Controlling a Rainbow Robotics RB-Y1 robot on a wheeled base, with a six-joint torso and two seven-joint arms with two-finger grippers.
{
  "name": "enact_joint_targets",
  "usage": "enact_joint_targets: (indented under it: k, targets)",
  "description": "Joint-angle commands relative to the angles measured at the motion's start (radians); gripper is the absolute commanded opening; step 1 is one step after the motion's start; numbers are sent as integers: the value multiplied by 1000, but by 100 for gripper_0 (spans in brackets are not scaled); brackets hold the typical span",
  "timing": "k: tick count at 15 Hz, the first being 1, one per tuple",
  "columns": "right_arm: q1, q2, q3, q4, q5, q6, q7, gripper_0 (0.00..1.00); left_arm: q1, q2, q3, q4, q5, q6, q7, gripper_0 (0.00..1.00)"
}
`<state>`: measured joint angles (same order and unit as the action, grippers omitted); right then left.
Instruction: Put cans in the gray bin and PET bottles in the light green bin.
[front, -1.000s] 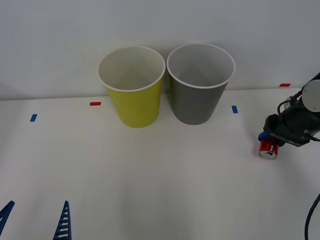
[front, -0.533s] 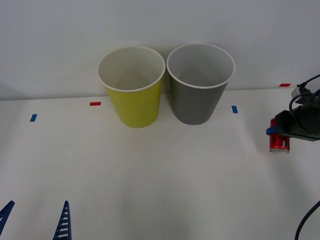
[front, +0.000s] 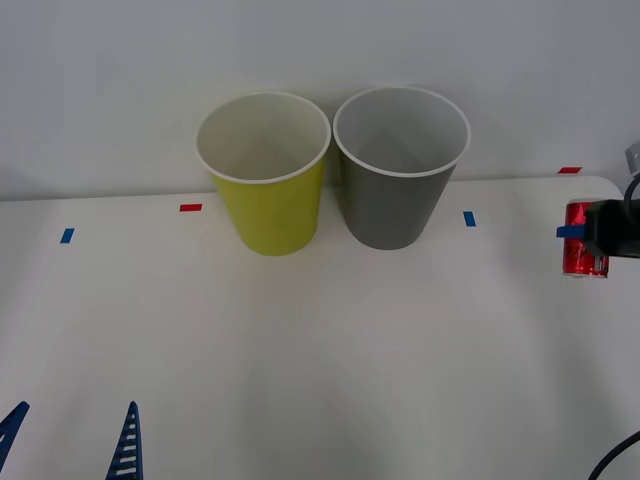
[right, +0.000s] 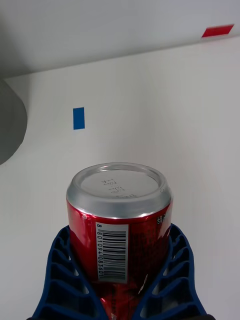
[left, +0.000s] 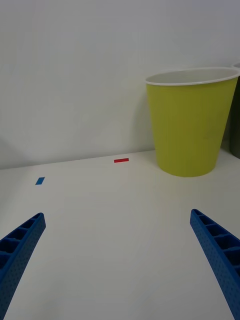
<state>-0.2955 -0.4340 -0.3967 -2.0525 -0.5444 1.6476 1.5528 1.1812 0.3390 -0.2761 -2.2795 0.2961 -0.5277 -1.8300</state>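
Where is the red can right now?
In the front view, the red can sits at the far right edge, clamped in the right gripper, right of the gray bin.

lab: tape-marked white table (front: 300, 350)

A: What stands in the way on the tabletop (front: 320, 380)?

B: Only the green bin (front: 268, 180) and gray bin (front: 398, 172), side by side at the back, rims nearly touching, mouths open.

A: And the room between?

B: Bare tabletop runs from the right hand (front: 590, 238), clamped on the can (front: 583, 252), to the gray bin.
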Motion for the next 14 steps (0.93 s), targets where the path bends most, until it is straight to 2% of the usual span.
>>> enact_joint_targets:
  k: [1,3,5,9,14]
  targets:
    - [15,18,-64,-121,6,0,49,0,0,0,0,0,0,0,0,100]
    - [13,27,-68,-227,14,-15,32,0,0,0,0,0,0,0,0,100]
    - [12,67,-76,-305,4,-49,18,0,0,0,0,0,0,0,0,100]
    - [-47,129,-80,-367,3,-95,20,0,0,0,0,0,0,0,0,100]
    - [-125,155,6,-387,23,-218,20,0,0,0,0,0,0,0,0,100]
